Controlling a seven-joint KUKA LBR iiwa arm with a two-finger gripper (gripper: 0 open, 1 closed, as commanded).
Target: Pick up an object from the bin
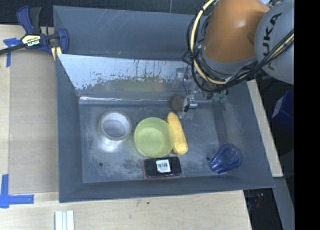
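Observation:
My gripper (189, 102) hangs low over the back middle of the bin, just behind and to the right of the top end of a yellow banana-shaped piece (177, 133). That yellow piece leans along the right side of a light green bowl (151, 137). A small dull grey-brown lump (177, 103) lies right beside the gripper on its left. Whether the gripper touches the lump or the yellow piece cannot be made out.
A clear round cup or roll (114, 126) sits left of the bowl. In front of the bowl lies a black flat item with a white barcode label (162, 166). A crumpled blue thing (225, 158) rests in the front right corner. The arm's orange dome and cables overhang the back right.

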